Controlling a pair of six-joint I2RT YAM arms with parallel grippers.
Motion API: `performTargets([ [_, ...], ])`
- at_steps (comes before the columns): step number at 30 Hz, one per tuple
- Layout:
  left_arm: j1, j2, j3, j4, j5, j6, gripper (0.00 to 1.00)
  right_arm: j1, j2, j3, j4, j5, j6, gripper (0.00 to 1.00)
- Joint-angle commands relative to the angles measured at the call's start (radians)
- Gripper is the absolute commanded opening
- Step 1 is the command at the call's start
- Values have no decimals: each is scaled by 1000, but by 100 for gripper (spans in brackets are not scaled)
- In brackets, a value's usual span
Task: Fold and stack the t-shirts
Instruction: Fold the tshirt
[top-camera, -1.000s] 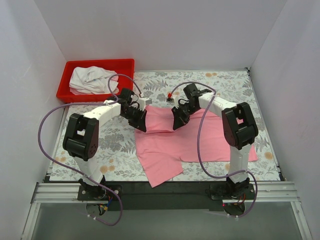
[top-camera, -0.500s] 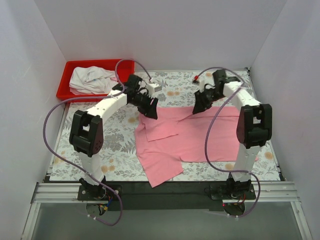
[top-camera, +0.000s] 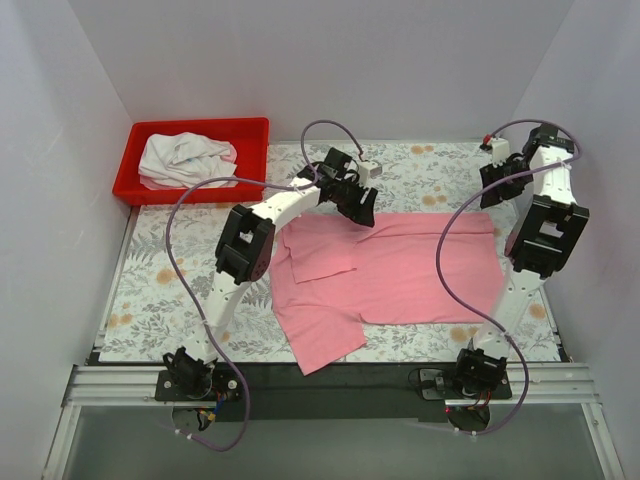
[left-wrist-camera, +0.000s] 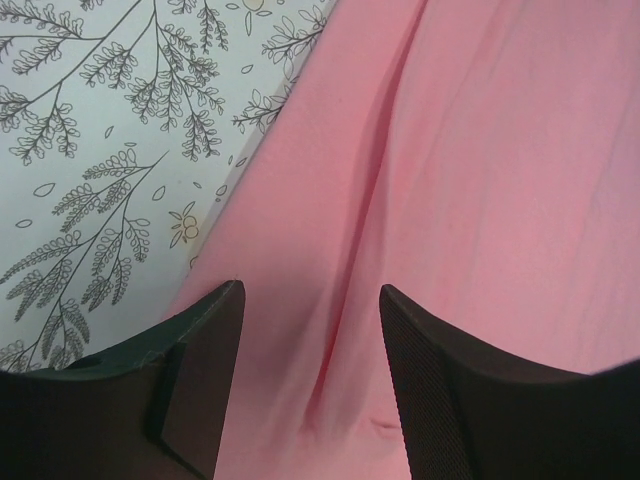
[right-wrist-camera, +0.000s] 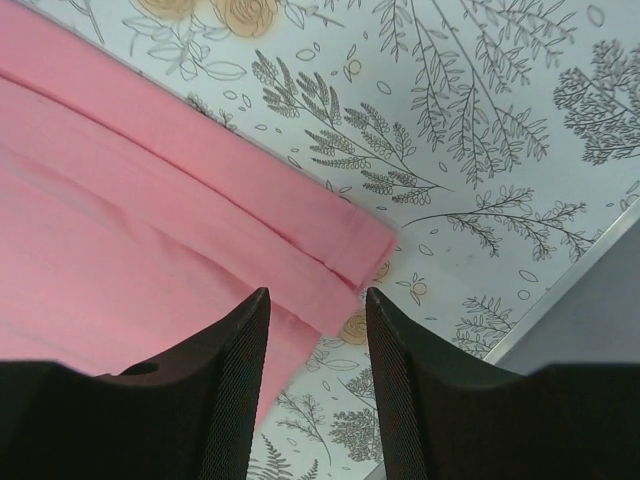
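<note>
First, red bin (top-camera: 200, 123): at 10 o'clock on the table (top-camera: 170, 280), with the white t-shirt (top-camera: 180, 160) crumpled inside.
Left gripper (left-wrist-camera: 310, 290): over the 12 o'clock edge of the pink t-shirt (top-camera: 420, 270), fingers parted, gripping nothing.
Pink t-shirt: lies flat, from the table centre toward 4 o'clock.
Right gripper (right-wrist-camera: 316, 295): at 2 o'clock, above the pink corner, fingers parted, holding nothing.

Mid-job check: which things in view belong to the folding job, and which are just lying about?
Job: pink t-shirt, spread out; white t-shirt, crumpled in the red bin.
Lying about: the red bin itself; floral table cover.
</note>
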Motion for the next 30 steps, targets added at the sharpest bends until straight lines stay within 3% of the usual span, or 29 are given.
performTargets([
  [1, -3, -25, 66, 44, -27, -39, 56, 18, 36, 50, -68, 75, -81, 50],
  [20, -76, -9, 30, 61, 25, -51, 56, -42, 86, 5, -65, 154, -130, 48],
  [30, -93, 9, 38, 62, 5, -53, 57, -51, 98, -18, -66, 105, -122, 47],
])
